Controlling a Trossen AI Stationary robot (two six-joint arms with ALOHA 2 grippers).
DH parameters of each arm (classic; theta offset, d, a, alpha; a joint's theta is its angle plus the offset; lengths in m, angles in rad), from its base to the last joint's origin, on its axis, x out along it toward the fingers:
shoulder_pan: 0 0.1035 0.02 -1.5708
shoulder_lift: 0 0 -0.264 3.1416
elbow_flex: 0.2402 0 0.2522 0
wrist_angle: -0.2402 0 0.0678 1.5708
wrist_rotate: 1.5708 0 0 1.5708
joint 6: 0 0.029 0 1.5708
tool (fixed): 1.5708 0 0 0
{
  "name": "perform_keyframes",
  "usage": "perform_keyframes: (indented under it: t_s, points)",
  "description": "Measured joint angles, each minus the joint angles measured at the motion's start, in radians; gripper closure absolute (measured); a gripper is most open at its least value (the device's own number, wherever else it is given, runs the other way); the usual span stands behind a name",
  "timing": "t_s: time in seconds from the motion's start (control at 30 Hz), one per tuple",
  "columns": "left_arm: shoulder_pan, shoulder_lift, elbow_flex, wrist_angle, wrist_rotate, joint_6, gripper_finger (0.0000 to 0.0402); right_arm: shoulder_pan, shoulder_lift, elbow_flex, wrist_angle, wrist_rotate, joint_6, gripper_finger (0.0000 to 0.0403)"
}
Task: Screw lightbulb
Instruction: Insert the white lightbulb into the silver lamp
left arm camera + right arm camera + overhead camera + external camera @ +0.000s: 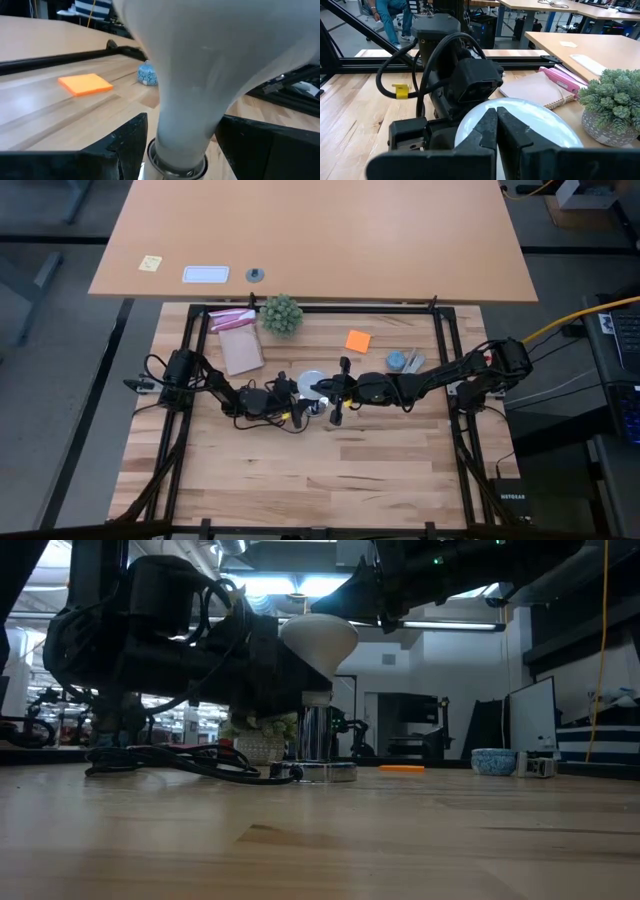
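The frosted white lightbulb [318, 640] stands upright at the table's middle, its metal end down in the silvery socket [315, 735] on a round base [325, 772]. It also shows in the high view [312, 380]. My left gripper [184, 142] reaches in level from the table's left, open, with one finger [131, 142] on each side of the bulb's narrow neck [182, 125]. My right gripper [497, 131] comes from the table's right, shut, with its tips over the bulb's dome [530, 125]. My left gripper straddles the bulb's neck just above the socket. A thin gap shows beside one finger, and I cannot tell whether the other finger [250, 145] touches the glass. My right gripper's shut tips lie over the top of the dome; whether they touch it I cannot tell.
A black cord [180, 762] runs along the table from the socket toward the left. An orange note pad [358, 340], a small blue bowl [397, 361], a spiky green plant [281, 314] and a notebook [240, 350] lie toward the far side. The near half is bare wood.
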Motion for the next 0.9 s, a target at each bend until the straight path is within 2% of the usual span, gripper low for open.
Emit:
perform_keyframes:
  t_s: [0.4, 0.73, 0.9]
  points:
    - [0.0, -0.001, 0.0, 0.028, 0.0, 0.023, 0.0189, 0.0, 0.0, 0.0, 0.001, 0.0, 0.0, 0.0395]
    - [0.0, -0.001, 0.0, 0.022, -0.002, 0.046, 0.0242, 0.0, 0.0, 0.0, 0.002, 0.009, 0.0, 0.0395]
    - [0.0, -0.001, 0.0, 0.021, -0.002, 0.064, 0.0248, 0.0, 0.0, 0.0, 0.002, 0.009, 0.0, 0.0395]
